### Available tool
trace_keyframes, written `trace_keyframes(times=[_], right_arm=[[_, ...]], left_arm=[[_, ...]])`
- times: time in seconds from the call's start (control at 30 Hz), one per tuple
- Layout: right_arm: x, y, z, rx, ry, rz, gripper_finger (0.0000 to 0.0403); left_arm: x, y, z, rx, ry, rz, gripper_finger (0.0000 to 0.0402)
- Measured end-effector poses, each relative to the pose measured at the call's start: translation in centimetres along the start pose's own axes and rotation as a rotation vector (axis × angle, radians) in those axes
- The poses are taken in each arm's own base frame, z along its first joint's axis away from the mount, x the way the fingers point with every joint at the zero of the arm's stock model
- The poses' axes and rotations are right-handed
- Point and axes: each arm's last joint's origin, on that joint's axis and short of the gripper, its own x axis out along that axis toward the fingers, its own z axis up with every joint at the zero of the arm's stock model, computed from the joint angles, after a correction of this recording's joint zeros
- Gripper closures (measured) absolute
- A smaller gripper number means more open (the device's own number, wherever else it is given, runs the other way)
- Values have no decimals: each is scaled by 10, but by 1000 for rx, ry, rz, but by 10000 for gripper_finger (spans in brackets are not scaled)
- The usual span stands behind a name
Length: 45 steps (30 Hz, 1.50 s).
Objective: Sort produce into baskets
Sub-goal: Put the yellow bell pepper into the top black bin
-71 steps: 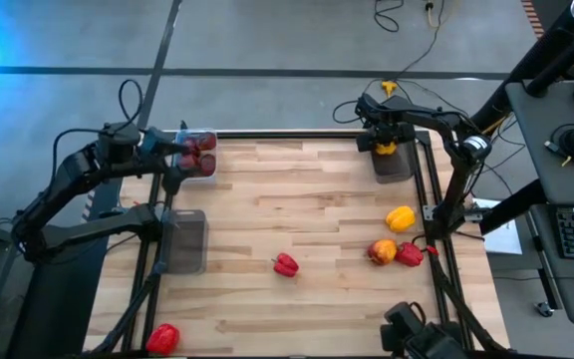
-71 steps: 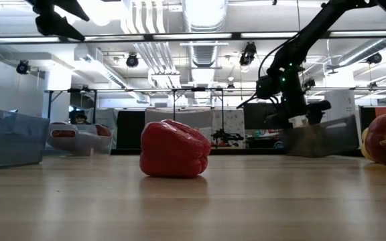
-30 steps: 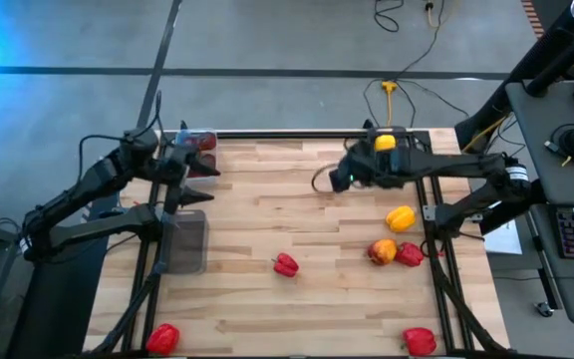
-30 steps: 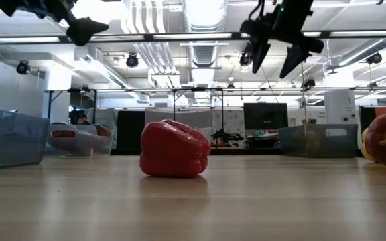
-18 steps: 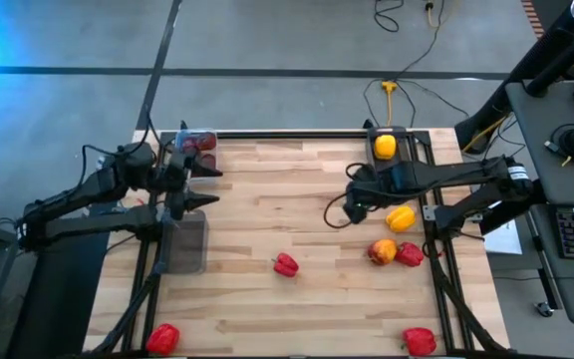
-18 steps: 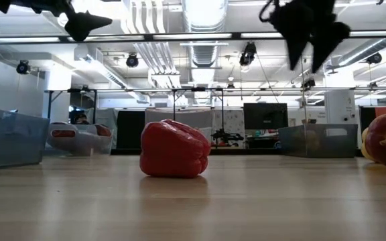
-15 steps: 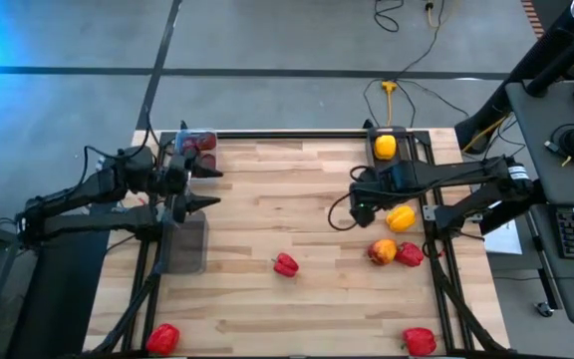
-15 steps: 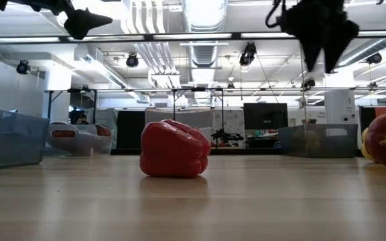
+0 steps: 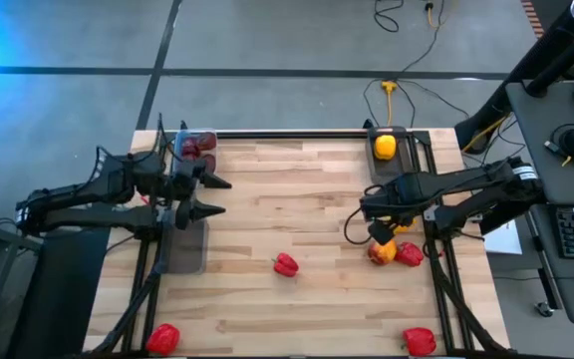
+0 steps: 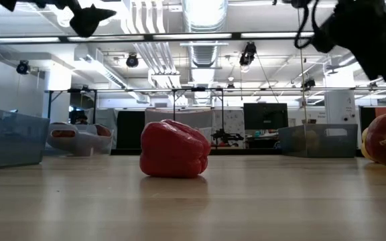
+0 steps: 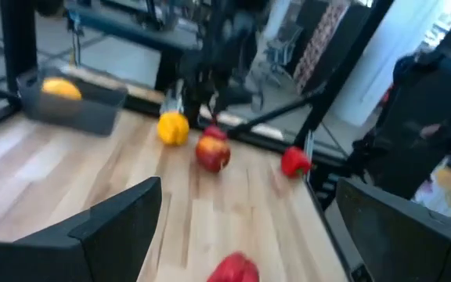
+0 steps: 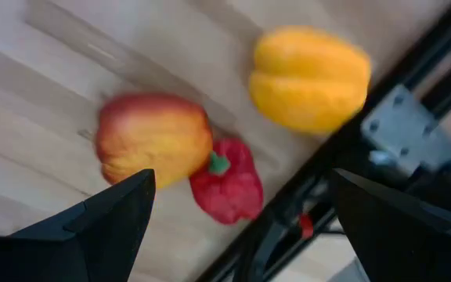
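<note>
Produce lies scattered across your desk [image 9: 307,189]: a red pepper [image 9: 285,264] mid-desk, an orange-red piece [image 9: 381,252] touching a small red pepper [image 9: 410,255] near the right edge, two more red ones [image 9: 162,338] at the near corners. One yellow piece [image 9: 385,147] sits in the far right basket [image 9: 394,170]; maroon pieces [image 9: 196,146] fill the far left basket [image 9: 192,161]. Your right claw [image 9: 377,211] hangs open above the yellow pepper [image 12: 310,76]. Your left claw [image 9: 210,195] is open by the empty left basket [image 9: 189,242]. No writing is readable.
</note>
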Motion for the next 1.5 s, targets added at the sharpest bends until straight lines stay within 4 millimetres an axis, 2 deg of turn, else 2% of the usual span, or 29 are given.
trace_keyframes(times=[0.1, 0.17, 0.23, 0.4, 0.5, 0.57, 0.63, 0.8, 0.9, 1.03, 1.13, 1.27, 1.4, 1.5], right_arm=[[15, -4, -3, 77, 63, 19, 32], [24, -3, -2, 154, 51, 37, 32], [34, -7, -1, 207, 18, -24, 32], [49, -16, 8, 189, 46, -80, 32], [50, -15, 16, 58, 79, -86, 32], [48, -10, 21, -105, 80, -85, 32], [43, -3, 26, -313, 69, -93, 32], [40, 9, 28, -976, 64, -178, 32], [45, 9, 28, -1152, 102, -193, 32], [56, 4, 25, -1248, 159, -206, 32], [69, -2, 24, -1249, 198, -216, 32], [88, -6, 25, -1301, 158, -276, 32], [109, -16, 24, -1288, 248, -299, 32], [116, -16, 29, -1258, 281, -314, 38]], left_arm=[[-2, -3, 8, 0, -8, 4, 36], [-1, -2, 7, 6, 19, 15, 36], [-1, -2, 6, 11, 44, 27, 36], [-6, -4, 7, 58, 40, 26, 36], [-9, -4, 8, 120, 22, 39, 36], [-12, -4, 9, 165, 5, 81, 36], [-15, -4, 10, 213, -16, 122, 36], [-17, -4, 11, 285, -27, 170, 36], [-15, -3, 10, 286, -15, 172, 36], [-12, -1, 9, 318, 5, 175, 36], [-10, 0, 10, 325, -3, 200, 36], [-6, 3, 13, 329, -31, 276, 36], [-2, 7, 16, 329, -59, 384, 36], [1, 8, 18, 329, -86, 403, 36]])
